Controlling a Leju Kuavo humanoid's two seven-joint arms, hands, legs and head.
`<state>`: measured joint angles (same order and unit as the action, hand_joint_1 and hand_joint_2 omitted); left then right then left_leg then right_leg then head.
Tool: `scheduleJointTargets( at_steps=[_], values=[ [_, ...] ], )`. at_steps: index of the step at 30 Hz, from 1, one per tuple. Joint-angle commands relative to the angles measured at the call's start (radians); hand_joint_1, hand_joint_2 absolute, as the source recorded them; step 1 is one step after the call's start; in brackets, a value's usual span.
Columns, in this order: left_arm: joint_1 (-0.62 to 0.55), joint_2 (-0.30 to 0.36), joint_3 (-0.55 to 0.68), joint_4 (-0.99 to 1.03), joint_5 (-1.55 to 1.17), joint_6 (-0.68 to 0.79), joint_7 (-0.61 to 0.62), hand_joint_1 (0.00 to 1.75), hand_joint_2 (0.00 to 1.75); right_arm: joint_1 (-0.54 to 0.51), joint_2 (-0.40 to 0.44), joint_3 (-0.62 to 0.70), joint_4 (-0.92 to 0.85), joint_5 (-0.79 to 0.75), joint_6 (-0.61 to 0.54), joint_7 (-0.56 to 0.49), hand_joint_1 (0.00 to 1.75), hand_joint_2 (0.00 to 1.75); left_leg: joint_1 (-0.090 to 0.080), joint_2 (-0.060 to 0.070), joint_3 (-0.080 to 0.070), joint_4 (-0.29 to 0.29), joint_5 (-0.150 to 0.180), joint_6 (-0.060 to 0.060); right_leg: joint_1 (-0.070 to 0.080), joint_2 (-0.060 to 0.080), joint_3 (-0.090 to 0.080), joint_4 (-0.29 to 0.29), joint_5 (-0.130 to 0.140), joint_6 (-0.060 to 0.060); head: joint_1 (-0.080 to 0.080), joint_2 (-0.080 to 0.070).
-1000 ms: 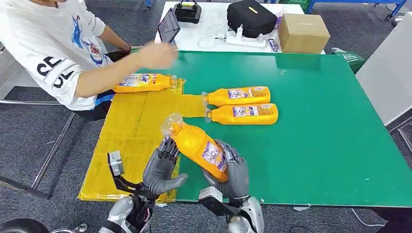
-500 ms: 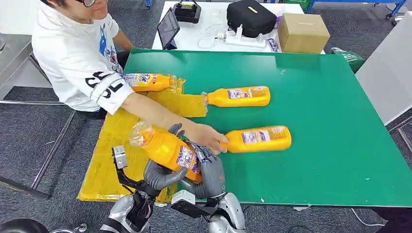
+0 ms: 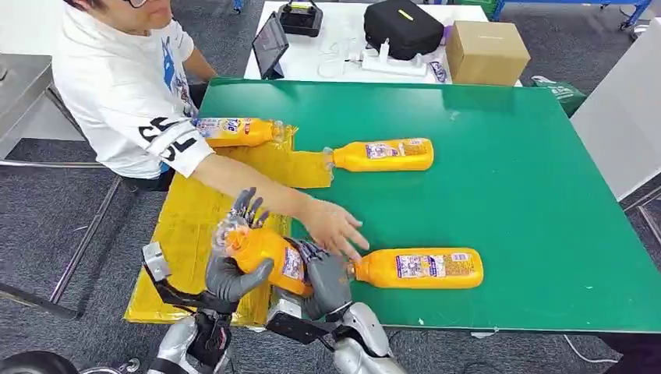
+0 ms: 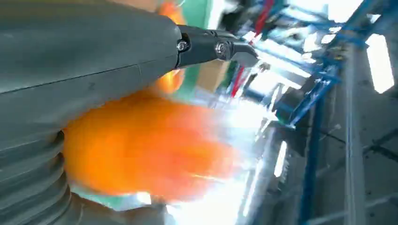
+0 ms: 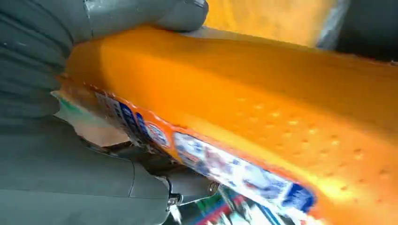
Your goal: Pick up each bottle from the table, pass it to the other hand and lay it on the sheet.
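An orange bottle (image 3: 263, 251) with a clear cap is held above the front edge of the yellow sheet (image 3: 187, 210). My left hand (image 3: 231, 265) grips its neck end, fingers behind and thumb below. My right hand (image 3: 326, 279) grips its base. The left wrist view has the bottle (image 4: 141, 145) blurred against my left hand (image 4: 94, 70). In the right wrist view my right hand (image 5: 70, 178) wraps the labelled bottle (image 5: 258, 108). A second bottle (image 3: 421, 267) lies near the table's front edge, a third (image 3: 382, 154) mid-table. Another bottle (image 3: 234, 131) lies on the sheet's far end.
A person in a white shirt (image 3: 117, 86) sits at the left and reaches an open hand (image 3: 335, 226) over the green table (image 3: 530, 195), just beyond my hands. Behind stands a white table with a black bag (image 3: 401, 27), a cardboard box (image 3: 485, 51) and a tablet (image 3: 270, 43).
Both hands carried the held bottle left over the sheet's edge, and my left hand closed on it. The person slid a bottle toward the table's front edge and let go.
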<state>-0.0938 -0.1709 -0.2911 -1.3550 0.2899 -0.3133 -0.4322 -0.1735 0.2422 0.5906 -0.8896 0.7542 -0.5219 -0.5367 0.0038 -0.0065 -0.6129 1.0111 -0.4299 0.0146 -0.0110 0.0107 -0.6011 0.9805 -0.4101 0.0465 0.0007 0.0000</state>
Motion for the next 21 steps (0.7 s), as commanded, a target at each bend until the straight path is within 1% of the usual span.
scheduleJointTargets(
  at_steps=[1, 2, 4, 5, 9, 10, 11, 12, 13, 18, 20, 21],
  values=[
    [-0.06, 0.021, -0.141, 0.058, -0.172, 0.029, -0.009, 1.75, 1.75, 0.005, -0.008, 0.005, 0.022, -0.024, 0.026, -0.001, 1.75, 1.75, 0.0, -0.001, 0.002, 0.0, -0.001, 0.0, 0.001, -0.002, 0.003, 0.0, -0.001, -0.001, -0.001, 0.0],
    [-0.061, 0.022, -0.146, 0.064, -0.178, 0.028, -0.009, 1.75, 1.75, 0.004, -0.007, 0.004, 0.021, -0.025, 0.026, -0.001, 1.75, 1.75, 0.0, 0.001, 0.002, 0.0, -0.001, 0.0, 0.0, -0.001, 0.003, -0.001, -0.001, -0.001, 0.0, 0.0],
    [-0.065, 0.025, -0.157, 0.085, -0.201, 0.03, -0.005, 1.75, 1.75, 0.004, -0.005, 0.0, 0.013, -0.034, 0.021, -0.006, 1.75, 1.75, 0.001, -0.001, 0.005, 0.0, -0.002, -0.001, 0.002, -0.004, 0.007, -0.001, -0.002, -0.002, 0.0, 0.0],
    [-0.065, 0.024, -0.158, 0.088, -0.202, 0.029, -0.006, 1.75, 1.75, 0.003, -0.005, 0.0, 0.013, -0.034, 0.022, -0.007, 1.75, 1.75, 0.0, -0.001, 0.003, -0.001, 0.0, 0.0, 0.0, -0.003, 0.003, -0.001, -0.001, -0.001, 0.0, 0.0],
    [-0.077, 0.032, -0.168, 0.142, -0.181, -0.018, 0.019, 1.75, 1.75, 0.008, 0.001, -0.011, 0.007, -0.052, -0.002, -0.021, 1.75, 1.75, 0.0, 0.001, 0.005, -0.001, -0.001, -0.001, 0.001, -0.002, 0.005, -0.001, -0.001, -0.001, 0.0, 0.0],
    [-0.077, 0.034, -0.167, 0.153, -0.171, -0.024, 0.028, 0.86, 1.75, 0.009, 0.003, -0.016, 0.008, -0.057, -0.012, -0.025, 1.75, 1.75, 0.0, 0.001, 0.004, -0.001, 0.0, 0.0, 0.0, -0.002, 0.004, -0.001, 0.0, -0.001, 0.0, 0.0],
    [-0.076, 0.036, -0.166, 0.154, -0.171, -0.024, 0.028, 0.86, 1.75, 0.009, 0.003, -0.016, 0.008, -0.057, -0.012, -0.025, 1.75, 1.75, 0.0, 0.001, 0.004, -0.001, 0.0, 0.0, 0.0, -0.001, 0.004, -0.001, 0.0, -0.001, 0.0, 0.0],
    [-0.076, 0.034, -0.16, 0.162, -0.157, -0.028, 0.027, 0.0, 1.75, 0.01, 0.004, -0.018, 0.009, -0.056, -0.022, -0.027, 1.75, 1.75, 0.0, 0.001, 0.005, -0.001, 0.0, 0.0, 0.0, -0.001, 0.004, -0.001, 0.0, -0.001, 0.0, 0.0],
    [-0.075, 0.033, -0.157, 0.163, -0.145, -0.032, 0.031, 0.0, 1.75, 0.01, 0.005, -0.022, 0.009, -0.059, -0.031, -0.03, 1.75, 1.75, 0.001, 0.001, 0.009, -0.002, -0.002, -0.001, 0.001, -0.002, 0.009, -0.002, -0.001, -0.002, 0.0, 0.0],
    [-0.075, 0.033, -0.157, 0.163, -0.145, -0.032, 0.031, 0.0, 1.75, 0.01, 0.005, -0.022, 0.009, -0.059, -0.031, -0.03, 1.75, 1.75, 0.0, 0.001, 0.004, -0.001, 0.0, 0.0, 0.0, -0.001, 0.005, -0.001, 0.0, -0.001, 0.0, 0.0],
    [-0.075, 0.033, -0.157, 0.163, -0.145, -0.032, 0.031, 0.0, 1.75, 0.01, 0.005, -0.022, 0.009, -0.059, -0.031, -0.03, 1.75, 1.75, 0.001, 0.001, 0.007, -0.001, -0.002, -0.001, 0.001, -0.001, 0.008, -0.001, -0.001, -0.002, 0.0, 0.0],
    [-0.073, 0.033, -0.158, 0.156, -0.138, -0.035, 0.039, 0.0, 1.75, 0.011, 0.005, -0.024, 0.006, -0.062, -0.032, -0.031, 1.75, 1.75, 0.0, 0.001, 0.004, -0.001, 0.0, 0.0, 0.0, -0.001, 0.005, -0.001, 0.0, -0.001, 0.0, 0.0]
  ],
)
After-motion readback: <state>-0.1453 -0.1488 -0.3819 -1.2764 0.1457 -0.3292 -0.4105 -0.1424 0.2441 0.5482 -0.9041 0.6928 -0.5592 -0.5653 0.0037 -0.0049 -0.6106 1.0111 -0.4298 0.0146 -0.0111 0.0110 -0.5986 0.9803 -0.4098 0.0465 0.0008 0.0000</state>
